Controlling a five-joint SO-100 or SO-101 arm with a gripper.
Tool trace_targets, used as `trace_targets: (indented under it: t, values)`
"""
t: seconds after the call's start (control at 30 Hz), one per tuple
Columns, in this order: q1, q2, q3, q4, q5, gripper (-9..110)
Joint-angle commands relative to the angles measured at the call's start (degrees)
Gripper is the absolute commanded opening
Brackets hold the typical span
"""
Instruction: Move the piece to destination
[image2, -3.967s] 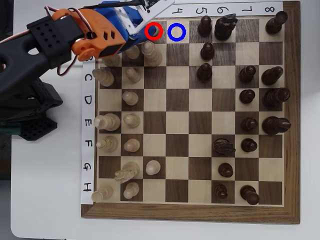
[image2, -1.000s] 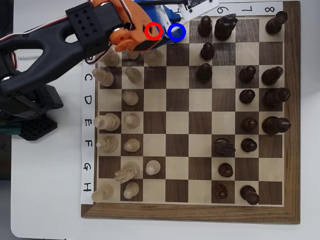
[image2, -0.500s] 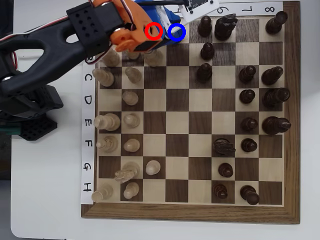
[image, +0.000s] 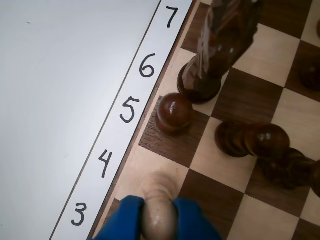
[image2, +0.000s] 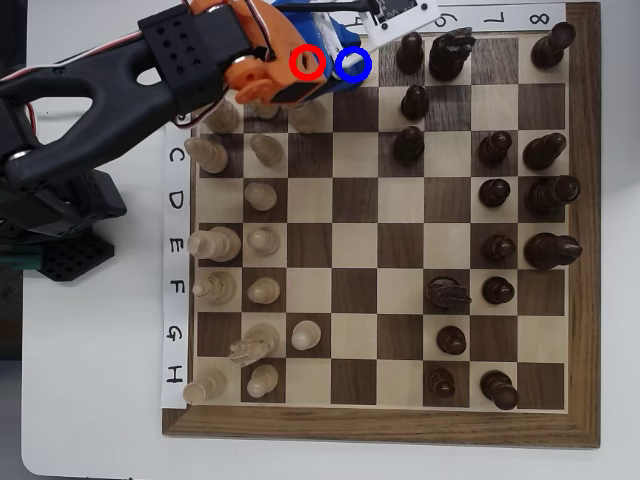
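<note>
Ahead of you in the wrist view, a round-headed dark brown wooden pawn (image: 174, 112) stands on the dark edge square by the numeral 5, and a tall dark brown carved piece (image: 218, 47) stands just past it. Leftward, the white table surface (image: 60, 75) lies bare. In the overhead view, the board's middle files (image2: 355, 245) are open.

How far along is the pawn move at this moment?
Done: the gripper has the pale pawn clamped between its blue fingers, seen in the wrist view. In hand: it is placing the pawn over the light square by the 4 label, the ringed destination. Left: release and pull back.
</note>
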Motion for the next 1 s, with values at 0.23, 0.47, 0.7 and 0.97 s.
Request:
trace_targets:
  t: [0.23,0.47,0.7,0.97]
  values:
    - [-1.67,1.14,-11.69,-5.71,10.11,0]
    - [-1.32,1.14,-11.34,-6.15,9.67,0]
    - [-1.41,1.14,-10.2,-3.96,9.49,0]
    - [-1.93,1.58,-10.02,-3.25,8.35,16]
